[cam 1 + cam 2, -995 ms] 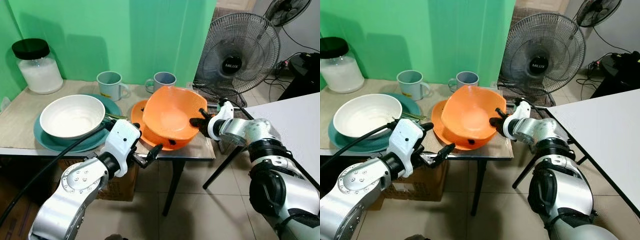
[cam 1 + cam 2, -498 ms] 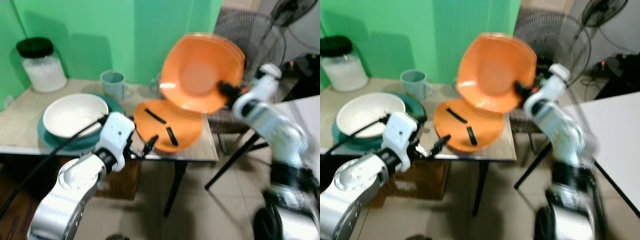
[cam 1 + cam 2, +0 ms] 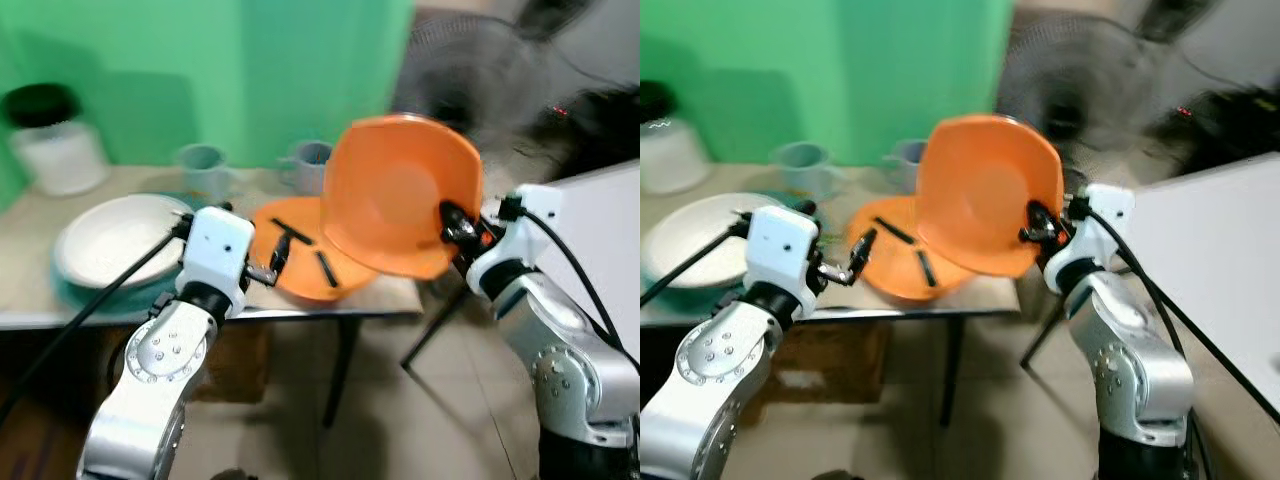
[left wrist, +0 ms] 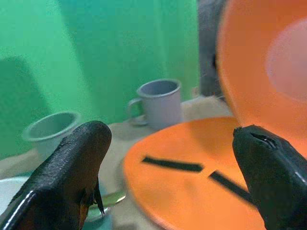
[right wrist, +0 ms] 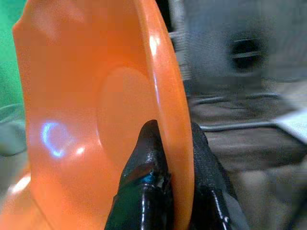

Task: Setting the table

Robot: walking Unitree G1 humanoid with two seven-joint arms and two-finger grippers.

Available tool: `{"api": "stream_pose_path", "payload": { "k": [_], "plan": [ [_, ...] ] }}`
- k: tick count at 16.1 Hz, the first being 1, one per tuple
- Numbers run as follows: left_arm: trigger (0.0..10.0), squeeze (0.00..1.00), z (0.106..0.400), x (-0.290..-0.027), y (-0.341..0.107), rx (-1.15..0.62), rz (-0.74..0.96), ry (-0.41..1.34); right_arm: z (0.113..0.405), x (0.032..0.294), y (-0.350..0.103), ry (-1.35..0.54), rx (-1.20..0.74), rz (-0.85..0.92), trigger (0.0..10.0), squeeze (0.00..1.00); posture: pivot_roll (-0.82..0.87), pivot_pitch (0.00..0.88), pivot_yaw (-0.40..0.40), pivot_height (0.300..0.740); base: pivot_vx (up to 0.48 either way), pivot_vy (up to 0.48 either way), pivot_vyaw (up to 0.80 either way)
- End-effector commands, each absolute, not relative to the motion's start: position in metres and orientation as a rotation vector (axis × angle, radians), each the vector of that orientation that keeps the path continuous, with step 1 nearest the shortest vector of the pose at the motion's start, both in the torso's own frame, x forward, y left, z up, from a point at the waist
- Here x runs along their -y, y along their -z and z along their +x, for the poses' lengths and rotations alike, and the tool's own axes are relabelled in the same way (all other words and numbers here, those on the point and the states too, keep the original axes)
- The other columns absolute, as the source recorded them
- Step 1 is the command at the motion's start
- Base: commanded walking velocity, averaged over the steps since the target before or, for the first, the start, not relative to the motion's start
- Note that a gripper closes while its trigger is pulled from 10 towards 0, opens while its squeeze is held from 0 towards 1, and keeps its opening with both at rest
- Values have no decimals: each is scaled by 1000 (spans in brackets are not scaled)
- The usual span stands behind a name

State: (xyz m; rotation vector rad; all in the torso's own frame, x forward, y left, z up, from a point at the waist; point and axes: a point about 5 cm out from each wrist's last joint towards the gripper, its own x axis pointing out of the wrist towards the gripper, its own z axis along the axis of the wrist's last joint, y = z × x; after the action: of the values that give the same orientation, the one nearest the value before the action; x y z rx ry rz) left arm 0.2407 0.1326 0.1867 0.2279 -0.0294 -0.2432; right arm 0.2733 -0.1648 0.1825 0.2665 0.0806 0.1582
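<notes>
Orange bowl (image 3: 400, 196) is up in the air, tipped on edge w/ its hollow facing the camera, above the table's (image 3: 30, 285) front right corner. Right gripper (image 3: 452, 225) is clamped on the bowl's rim at about 4 o'clock; in the right wrist view one black finger (image 5: 146, 158) sits inside the rim and the other outside, pinching it tight.

Orange plate (image 3: 300, 265) lies flat on the table just below and at 8 o'clock of the bowl, w/ two thin black strips (image 4: 172, 165) on it. Bowl and plate are apart.

Left gripper (image 3: 272, 260) hovers at the plate's near left edge, fingers spread wide w/ nothing between them; left wrist view looks across the plate between the two fingertips (image 4: 72, 167).

White bowl (image 3: 115, 240) sits on a teal plate (image 3: 75, 297) at 9 o'clock of the orange plate. Two grey mugs at the back of the table: one (image 3: 203, 170) at 11 o'clock of the orange plate, the other (image 3: 310, 160) at 12 o'clock, partly behind the raised bowl. Jar (image 3: 52, 150) w/ black lid stands at the far left corner. Green wall (image 3: 200, 60) behind. Fan (image 3: 470, 90) at 1 o'clock, blurred. White table (image 3: 600, 230) at far right.
</notes>
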Motion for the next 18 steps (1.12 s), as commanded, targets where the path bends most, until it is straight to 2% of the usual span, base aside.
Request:
{"api": "stream_pose_path", "payload": {
  "k": [1,6,7,8,9,10,11,15,18],
  "plan": [
    [10000,776,241,-137,-183,12,236,213,268,167,-203,-148,27,261,10000,0,-37,8,-60,740,0,0,-788],
    [10000,698,238,-139,-179,5,239,174,265,163,-198,-143,24,248,10000,0,-36,20,-89,740,0,0,-790],
    [10000,651,234,-137,-176,-4,220,172,267,167,-194,-111,-16,274,10000,0,-35,21,-94,740,0,0,-800],
    [10000,467,234,-138,-176,-7,214,173,267,168,-194,-106,-22,277,10000,0,-35,21,-94,740,0,0,-788],
    [10000,196,234,-139,-175,-15,205,173,268,169,-193,-98,-27,279,10000,0,-36,22,-95,740,0,0,-788],
    [10000,27,233,-141,-173,-31,195,165,268,170,-193,-90,-29,279,10000,0,-36,23,-95,740,0,0,-788],
    [10000,0,233,-143,-171,-48,191,154,268,171,-193,-82,-28,275,10000,0,-36,23,-95,740,0,0,-788],
    [10000,0,234,-141,-169,-43,219,156,271,176,-189,-34,-50,308,10000,0,-34,18,-101,740,0,0,-791],
    [10000,0,237,-142,-172,-23,175,140,270,178,-187,-14,-69,321,10000,0,-40,14,-94,740,0,0,-788]
  ]
}}
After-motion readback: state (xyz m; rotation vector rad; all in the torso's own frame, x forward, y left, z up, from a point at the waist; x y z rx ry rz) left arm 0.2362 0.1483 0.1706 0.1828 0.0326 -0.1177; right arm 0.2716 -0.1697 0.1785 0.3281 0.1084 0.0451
